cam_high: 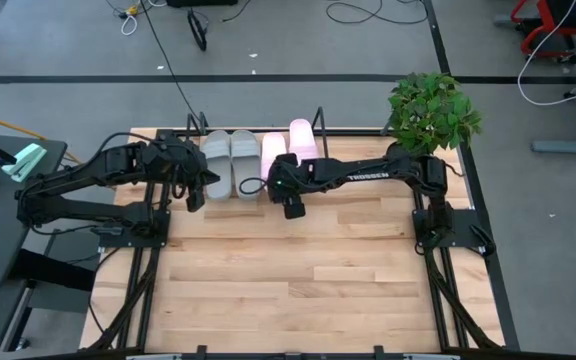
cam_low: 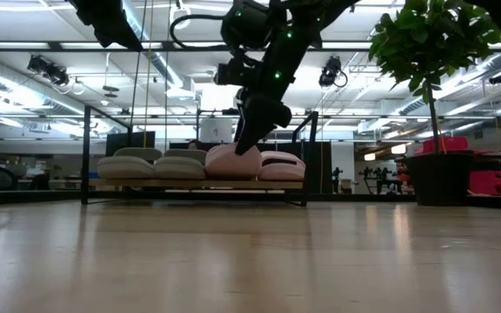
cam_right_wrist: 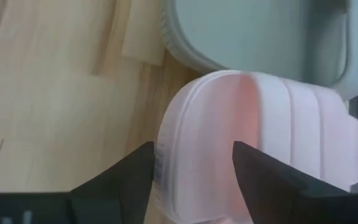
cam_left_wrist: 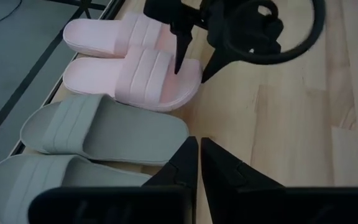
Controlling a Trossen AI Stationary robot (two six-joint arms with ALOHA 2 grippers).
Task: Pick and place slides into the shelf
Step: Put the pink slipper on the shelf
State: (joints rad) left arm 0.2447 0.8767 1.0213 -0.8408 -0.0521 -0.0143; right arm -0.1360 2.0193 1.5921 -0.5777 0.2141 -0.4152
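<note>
Wooden table (cam_high: 298,270), shelf (cam_high: 258,135) at 12 o'clock: we've got the right gripper (cam_high: 290,203), arm reading "TROSSEN", spread over a pink slide (cam_high: 274,160); left gripper (cam_high: 194,195) pinched empty.

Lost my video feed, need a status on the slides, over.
Right gripper open, fingers straddling a pink slide. Left gripper shut, parked beside the grey slides. All four slides on the shelf. Nothing in the way.

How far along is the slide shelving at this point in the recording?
Nearly finished. Both grey slides and the far pink slide lie on the shelf. The right hand is open around the heel of the last pink slide, already in the row. The left hand waits, shut, beside the grey pair. Left: withdrawing the right hand.
</note>
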